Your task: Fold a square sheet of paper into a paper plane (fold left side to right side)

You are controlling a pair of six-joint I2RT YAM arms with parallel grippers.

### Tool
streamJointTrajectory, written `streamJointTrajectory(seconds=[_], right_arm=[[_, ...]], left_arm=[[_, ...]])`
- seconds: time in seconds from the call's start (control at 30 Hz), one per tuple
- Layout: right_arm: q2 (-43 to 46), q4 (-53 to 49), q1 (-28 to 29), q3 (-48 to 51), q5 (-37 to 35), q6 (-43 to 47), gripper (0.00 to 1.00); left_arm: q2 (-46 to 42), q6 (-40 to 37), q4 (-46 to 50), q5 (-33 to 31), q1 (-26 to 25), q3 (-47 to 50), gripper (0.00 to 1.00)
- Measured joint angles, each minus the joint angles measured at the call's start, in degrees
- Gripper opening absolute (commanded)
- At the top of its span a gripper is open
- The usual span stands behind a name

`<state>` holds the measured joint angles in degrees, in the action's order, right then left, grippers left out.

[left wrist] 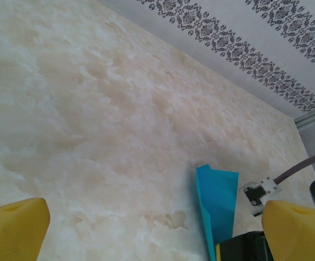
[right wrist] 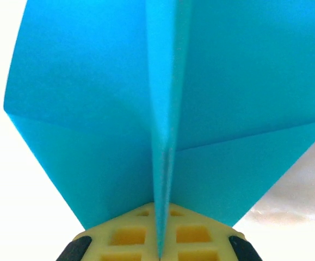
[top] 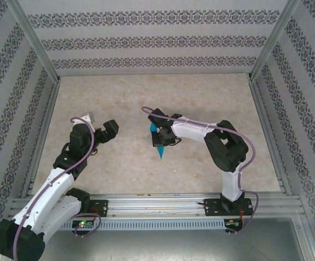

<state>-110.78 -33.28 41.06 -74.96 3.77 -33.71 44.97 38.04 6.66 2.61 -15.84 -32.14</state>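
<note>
The square sheet of paper is now folded into a narrow turquoise paper plane [top: 159, 142], held off the table with its pointed tip toward the near edge. My right gripper [top: 165, 136] is shut on the plane's centre crease. In the right wrist view the crease [right wrist: 162, 163] is pinched between the yellow fingers [right wrist: 125, 235] and the wings spread to both sides. My left gripper [top: 106, 131] stands open to the left of the plane, apart from it. Its yellow fingertips [left wrist: 13, 228] sit wide at the frame corners, and the plane [left wrist: 218, 198] shows between them at right.
The marbled beige tabletop [top: 119, 109] is enclosed by patterned walls [top: 152, 41] at the back and sides. An aluminium rail [top: 157, 204] carrying both arm bases runs along the near edge.
</note>
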Motion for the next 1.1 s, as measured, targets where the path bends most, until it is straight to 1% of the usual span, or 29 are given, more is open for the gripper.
streamJointTrajectory(seconds=[0.17, 0.4, 0.63, 0.87, 0.97, 1.1], right_arm=[[2.67, -3.72, -2.78, -2.78, -1.95, 2.51, 0.0], [1.51, -8.98, -8.33, -9.49, -4.87, 5.16, 0.0], [-8.13, -14.78, -10.73, -22.49, -6.43, 7.17, 0.0], [-20.2, -22.47, -11.61, -38.88, -7.63, 8.85, 0.0], [-23.58, -24.7, -11.72, -43.6, -7.65, 8.87, 0.0], [-26.49, -26.84, -11.72, -47.23, -8.31, 8.68, 0.0]], left_arm=[[0.02, 0.2, -0.11, 0.37, 0.2, 0.48, 1.0], [1.75, 1.31, -0.61, 1.97, 0.22, 1.7, 1.0], [2.45, 1.88, -1.97, 3.04, 0.22, 1.73, 1.0], [2.51, 2.34, -2.1, 3.43, 0.22, 1.73, 1.0], [2.67, 2.6, -2.1, 3.45, 0.22, 1.81, 1.0], [2.73, 2.71, -2.1, 3.45, 0.24, 1.84, 1.0]])
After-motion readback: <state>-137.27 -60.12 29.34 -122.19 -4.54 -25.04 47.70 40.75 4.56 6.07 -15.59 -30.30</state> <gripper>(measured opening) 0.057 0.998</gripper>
